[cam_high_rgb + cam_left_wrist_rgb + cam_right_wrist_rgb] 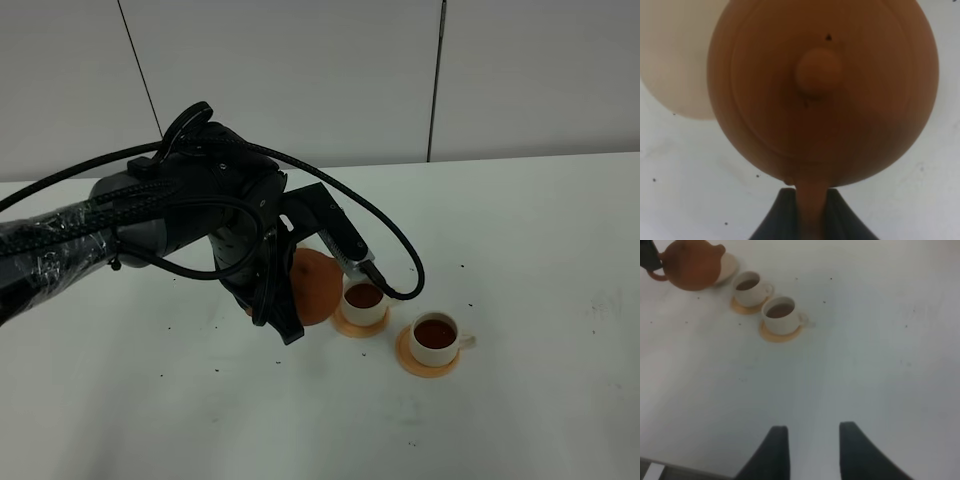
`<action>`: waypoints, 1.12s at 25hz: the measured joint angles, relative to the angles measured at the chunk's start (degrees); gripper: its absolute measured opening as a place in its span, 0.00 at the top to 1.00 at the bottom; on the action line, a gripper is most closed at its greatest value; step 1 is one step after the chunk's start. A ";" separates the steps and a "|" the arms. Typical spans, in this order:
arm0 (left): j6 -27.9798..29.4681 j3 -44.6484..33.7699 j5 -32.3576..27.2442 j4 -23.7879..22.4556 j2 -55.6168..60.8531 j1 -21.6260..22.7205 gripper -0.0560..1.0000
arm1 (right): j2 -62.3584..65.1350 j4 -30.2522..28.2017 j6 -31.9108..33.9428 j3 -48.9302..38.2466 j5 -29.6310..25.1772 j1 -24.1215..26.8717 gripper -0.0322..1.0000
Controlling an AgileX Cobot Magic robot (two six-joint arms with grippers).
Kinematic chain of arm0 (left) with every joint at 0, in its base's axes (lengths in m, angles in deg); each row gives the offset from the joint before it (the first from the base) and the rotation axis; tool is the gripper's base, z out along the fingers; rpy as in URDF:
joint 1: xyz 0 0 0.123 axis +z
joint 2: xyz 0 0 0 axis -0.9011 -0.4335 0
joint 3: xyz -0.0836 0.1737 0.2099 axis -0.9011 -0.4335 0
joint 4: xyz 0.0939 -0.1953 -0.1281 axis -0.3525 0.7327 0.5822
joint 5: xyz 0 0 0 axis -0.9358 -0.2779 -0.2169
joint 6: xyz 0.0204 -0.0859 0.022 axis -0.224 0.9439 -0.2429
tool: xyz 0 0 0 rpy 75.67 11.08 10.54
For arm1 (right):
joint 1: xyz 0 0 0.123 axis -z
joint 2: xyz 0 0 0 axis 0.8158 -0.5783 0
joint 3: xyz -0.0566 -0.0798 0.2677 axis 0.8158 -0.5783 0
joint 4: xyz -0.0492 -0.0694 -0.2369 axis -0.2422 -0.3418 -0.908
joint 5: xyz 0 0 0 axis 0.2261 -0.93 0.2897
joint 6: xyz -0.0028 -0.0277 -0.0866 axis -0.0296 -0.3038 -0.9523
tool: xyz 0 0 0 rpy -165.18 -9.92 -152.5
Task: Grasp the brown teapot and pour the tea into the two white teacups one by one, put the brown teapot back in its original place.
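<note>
1. Left gripper point(811, 220): jaws closed tight on the loop handle of the brown teapot point(822, 90), one dark finger on each side of the handle in the left wrist view.
2. Teapot upright in that grip, knobbed lid point(817, 72) in place, seen from straight above; a few dark specks on the lid.
3. Beside and partly beneath the teapot, a pale cream saucer point(675, 60); whether the pot touches it cannot be told.
4. Right gripper point(812, 452): 2 dark fingers apart, nothing between them, held above bare white table point(865, 365) well away from the tea things.
5. From the high camera, left arm point(180, 225) stretched in from the left edge across the table, wrapped in dark sleeving and looped with black cable, wrist bent downward and covering only the left part of the teapot point(318, 285).
6. Just beside the teapot, the nearer-to-it white teacup point(364, 301) on an orange coaster point(345, 326), dark tea inside.
7. Next to that, toward the right, the second white teacup point(436, 339) on its own orange coaster point(410, 362), also holding dark tea, handle pointing right.
8. Small dark specks scattered over the tabletop around the cups.
9. Farthest back, a pale panelled wall point(300, 70) behind the table.
</note>
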 joint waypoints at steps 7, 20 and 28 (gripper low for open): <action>0.81 -8.71 8.80 0.17 0.29 0.51 0.79 | 0.00 0.00 0.00 0.00 0.00 0.00 0.73; 3.73 -9.37 12.32 0.64 1.81 1.05 0.79 | 0.00 0.00 0.00 0.00 0.00 0.00 0.73; 4.73 -9.37 10.70 2.62 1.81 1.05 0.79 | 0.00 0.00 0.00 0.00 0.00 0.00 0.73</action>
